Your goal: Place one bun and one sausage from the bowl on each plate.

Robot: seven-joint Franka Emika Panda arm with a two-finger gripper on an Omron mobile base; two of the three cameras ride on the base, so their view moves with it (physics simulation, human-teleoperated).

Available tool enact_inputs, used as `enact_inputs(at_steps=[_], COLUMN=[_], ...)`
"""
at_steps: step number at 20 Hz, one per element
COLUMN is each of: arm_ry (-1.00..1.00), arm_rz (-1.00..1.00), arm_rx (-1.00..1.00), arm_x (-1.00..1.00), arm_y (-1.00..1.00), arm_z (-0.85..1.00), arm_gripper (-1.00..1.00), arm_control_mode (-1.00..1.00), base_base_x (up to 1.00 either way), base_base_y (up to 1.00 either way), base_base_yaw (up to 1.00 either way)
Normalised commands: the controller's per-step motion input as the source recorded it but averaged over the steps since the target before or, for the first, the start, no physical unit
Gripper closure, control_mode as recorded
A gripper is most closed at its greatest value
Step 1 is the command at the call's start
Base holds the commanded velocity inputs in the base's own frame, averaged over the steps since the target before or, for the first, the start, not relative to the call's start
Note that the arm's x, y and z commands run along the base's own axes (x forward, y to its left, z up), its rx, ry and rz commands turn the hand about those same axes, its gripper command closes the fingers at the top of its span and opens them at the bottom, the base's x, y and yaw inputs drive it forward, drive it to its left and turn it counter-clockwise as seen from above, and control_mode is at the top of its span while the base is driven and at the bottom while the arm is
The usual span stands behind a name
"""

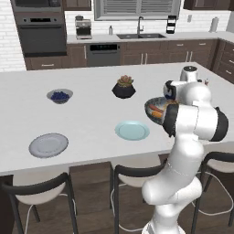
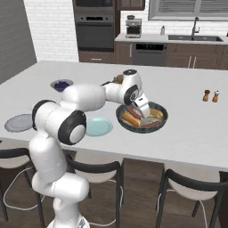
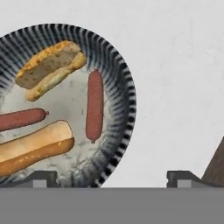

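End effector [image 3: 111, 179] released, above bowl [image 2: 163, 116] rim.
Two buns, two sausages in bowl; grey plate [image 1: 48, 145], teal plate [image 1: 132, 130] bare.

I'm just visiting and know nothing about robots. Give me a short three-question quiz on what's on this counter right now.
1. True or false: both plates already hold food.
2. How many sausages lie in the bowl, seen from the hand camera?
3. The tool is: A) shut on a bun, B) open above the bowl, C) resting on the teal plate.

Key: 1. False; the teal plate and the grey plate are bare. 2. Two, alongside two buns. 3. B.
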Motion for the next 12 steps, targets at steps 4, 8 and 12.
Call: enact_inputs(at_steps=[4,8,12], arm_ry=[0.07,0.09,0.04], arm_rz=[0.0,0.0,0.0], arm_rx=[0.02,0.0,0.0], arm_x=[0.7,0.37,0.57], arm_y=[-0.25,-0.14,-0.08], arm_z=[-0.34,-0.34,-0.29], arm_gripper=[-1.0,-1.0,-1.0], arm_control_mode=[-1.0,-1.0,-1.0], base_base_x=[0.0,0.0,0.0], base_base_y=[0.0,0.0,0.0], base_base_yaw=[0.0,0.0,0.0])
